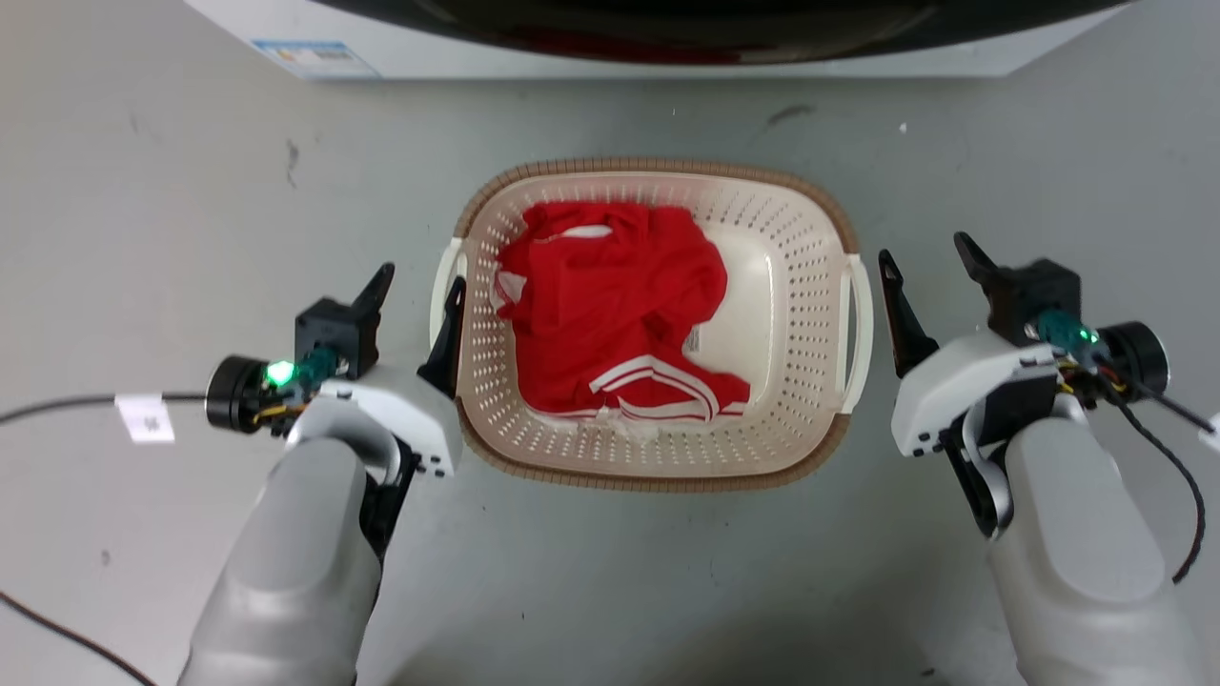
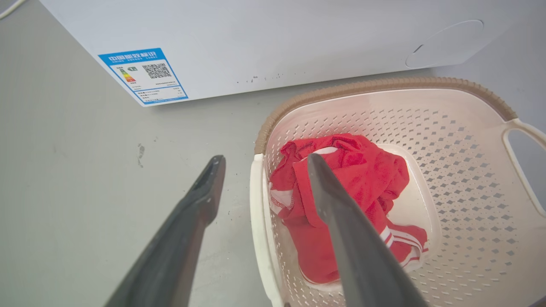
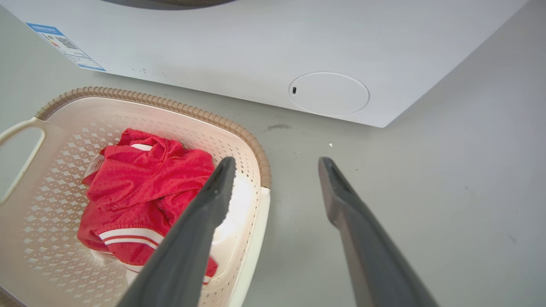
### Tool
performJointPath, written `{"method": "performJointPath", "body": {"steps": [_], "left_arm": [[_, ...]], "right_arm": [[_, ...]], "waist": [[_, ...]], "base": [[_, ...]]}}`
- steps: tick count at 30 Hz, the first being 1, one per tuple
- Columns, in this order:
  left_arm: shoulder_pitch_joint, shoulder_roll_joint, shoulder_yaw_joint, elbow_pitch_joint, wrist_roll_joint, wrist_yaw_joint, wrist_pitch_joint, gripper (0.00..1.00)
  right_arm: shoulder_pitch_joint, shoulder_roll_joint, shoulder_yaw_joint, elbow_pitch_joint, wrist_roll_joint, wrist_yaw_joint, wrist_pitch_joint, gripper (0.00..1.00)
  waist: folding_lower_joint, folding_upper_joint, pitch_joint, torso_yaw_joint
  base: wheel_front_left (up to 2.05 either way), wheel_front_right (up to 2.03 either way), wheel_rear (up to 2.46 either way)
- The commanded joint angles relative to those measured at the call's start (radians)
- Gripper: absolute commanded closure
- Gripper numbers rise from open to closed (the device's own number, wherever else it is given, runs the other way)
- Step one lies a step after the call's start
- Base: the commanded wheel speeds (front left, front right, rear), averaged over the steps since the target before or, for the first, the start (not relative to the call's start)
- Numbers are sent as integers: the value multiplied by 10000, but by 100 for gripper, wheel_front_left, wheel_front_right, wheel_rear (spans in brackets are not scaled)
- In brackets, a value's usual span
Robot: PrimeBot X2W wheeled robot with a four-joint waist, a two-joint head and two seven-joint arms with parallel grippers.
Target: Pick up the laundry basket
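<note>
The washer [image 1: 477, 62] stood at the far side. On the floor [image 1: 143, 210] just near of it sat the basket [image 1: 658, 168], holding a red garment [image 1: 610, 305]. The left gripper [image 1: 422, 278], fingers spread, hung at the left handle [image 1: 438, 286]. The right gripper [image 1: 924, 248], also spread wide, hung just beside the right handle [image 1: 865, 324].

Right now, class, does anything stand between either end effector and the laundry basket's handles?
Nothing visible does. The left end effector straddles the laundry basket's left handle; the right end effector sits beside the right handle.
</note>
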Motion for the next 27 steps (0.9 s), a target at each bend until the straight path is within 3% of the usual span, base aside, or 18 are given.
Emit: {"method": "performJointPath", "body": {"steps": [1, 6, 12, 27], "left_arm": [[-180, 34, -51, 95, -47, -9, -23, 0], [-1366, 323, -903, 1633, -653, -10, -15, 0], [-2477, 450, -2138, 2845, -1860, -12, 590, 0], [-3776, 1382, -5648, 2622, -5335, -13, 3338, 0]], "right_arm": [[-189, -5, 35, 67, 5, -7, 66, 0], [-1156, 0, 414, 1189, 812, -7, 737, 0], [-2231, -3, 557, 2438, 876, -7, 1608, 0], [-3843, -5, 890, 4859, 1195, -7, 2702, 0]], "waist": [[-2, 0, 378, 48], [-2, 0, 1015, -23], [-2, 0, 1541, 65], [-2, 0, 2052, 182]], "base": [[0, 0, 0], [0, 0, 0], [0, 0, 0], [0, 0, 0]]}}
